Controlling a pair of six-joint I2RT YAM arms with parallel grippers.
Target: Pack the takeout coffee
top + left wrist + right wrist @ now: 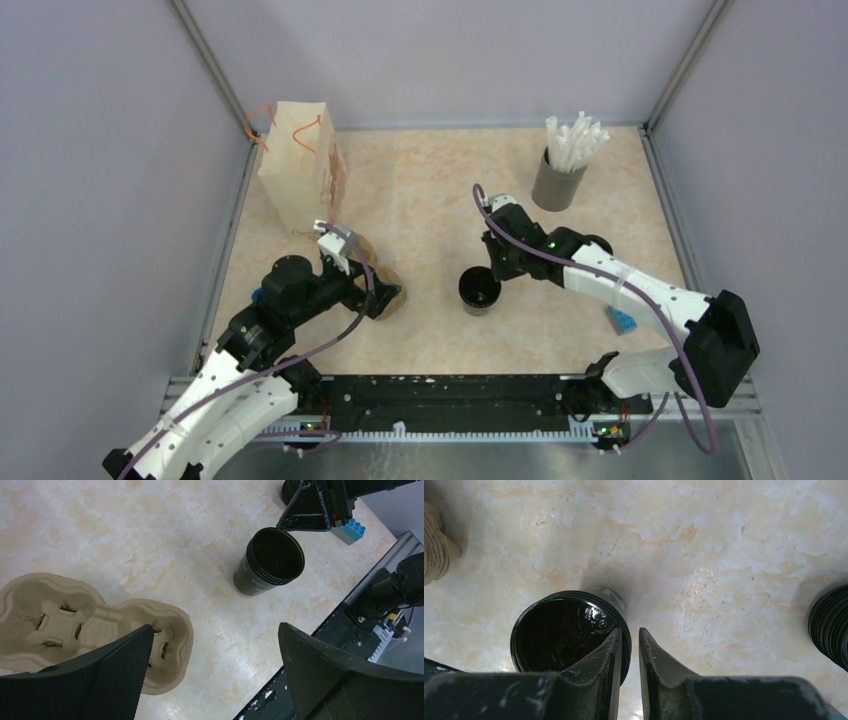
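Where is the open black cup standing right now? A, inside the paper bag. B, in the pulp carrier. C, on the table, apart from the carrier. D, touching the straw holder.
C: the black cup stands on the table, clear of the carrier, with the right gripper at its rim.

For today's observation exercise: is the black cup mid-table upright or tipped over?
Upright. The black cup stands on its base, open mouth facing up, no lid.
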